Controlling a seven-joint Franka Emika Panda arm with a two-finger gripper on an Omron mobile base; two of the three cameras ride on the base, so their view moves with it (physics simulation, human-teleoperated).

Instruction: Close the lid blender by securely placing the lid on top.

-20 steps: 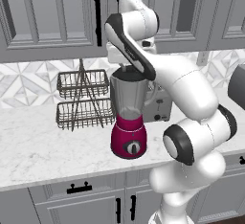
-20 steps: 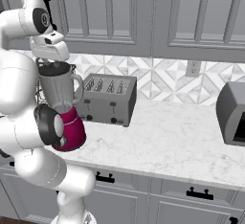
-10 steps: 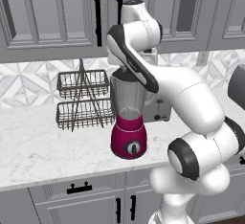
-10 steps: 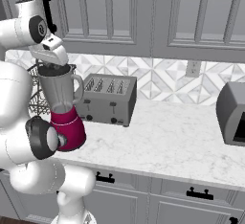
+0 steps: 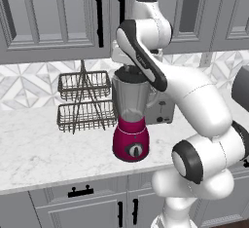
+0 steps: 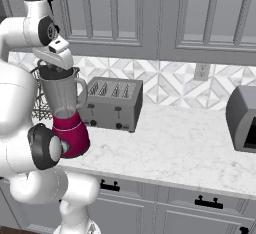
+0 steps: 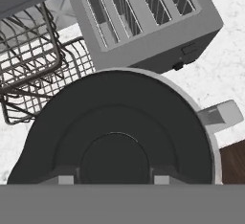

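Now the lid [image 7: 119,137] sits on the blender [image 5: 130,120]. Our pincer [image 7: 115,175] is open over the lid. We should lift away, leaving the lid on the jar.

— What are you seeing of the surfaces?

— Below my gripper [image 7: 110,179] the lid [image 7: 119,132] looks like matt black plastic, smooth, with no shine. The blender [image 5: 131,120] has a clear grey jar, glassy or plastic, I cannot tell which, over a glossy magenta base.

— And around it?

— The toaster [image 6: 111,104] reads as brushed silver metal, dull rather than mirror-bright. The wire basket rack [image 5: 83,101] is thin dark metal. The counter [image 6: 175,148] is smooth white marble-look stone with faint grey veining. The cabinet doors [image 6: 150,8] are flat matt grey.
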